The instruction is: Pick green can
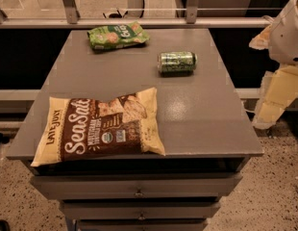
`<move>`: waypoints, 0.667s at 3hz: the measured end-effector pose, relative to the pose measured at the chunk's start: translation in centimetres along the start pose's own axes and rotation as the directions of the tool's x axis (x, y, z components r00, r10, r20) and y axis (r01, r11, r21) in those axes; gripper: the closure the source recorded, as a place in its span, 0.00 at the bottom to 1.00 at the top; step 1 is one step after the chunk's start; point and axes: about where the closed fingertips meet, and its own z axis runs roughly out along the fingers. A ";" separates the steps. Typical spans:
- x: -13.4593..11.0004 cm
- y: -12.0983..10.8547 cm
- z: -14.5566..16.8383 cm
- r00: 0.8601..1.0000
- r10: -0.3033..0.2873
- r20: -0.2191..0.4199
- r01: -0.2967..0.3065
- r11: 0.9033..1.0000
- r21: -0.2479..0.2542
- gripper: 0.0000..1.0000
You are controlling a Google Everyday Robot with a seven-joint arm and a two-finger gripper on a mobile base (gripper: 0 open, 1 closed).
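Observation:
The green can (177, 62) lies on its side on the grey table (206, 114), right of centre toward the back, silver ends facing left and right. My arm comes in at the right edge of the view, off the table's right side. Its gripper (265, 117) hangs well above table height, off the table's right edge, well to the right of the can and nearer the front, holding nothing that I can see.
A flat green snack bag (117, 35) lies at the back left. A large brown and cream chip bag (98, 126) lies at the front left. Drawers (139, 186) sit under the tabletop. A metal rail (139, 22) runs behind the table.

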 end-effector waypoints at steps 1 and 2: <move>-0.1 -0.5 0.2 1.000 -0.004 0.008 0.004 1.000 0.012 0.00; -0.5 -3.1 2.6 0.999 -0.024 0.047 0.023 0.999 0.038 0.00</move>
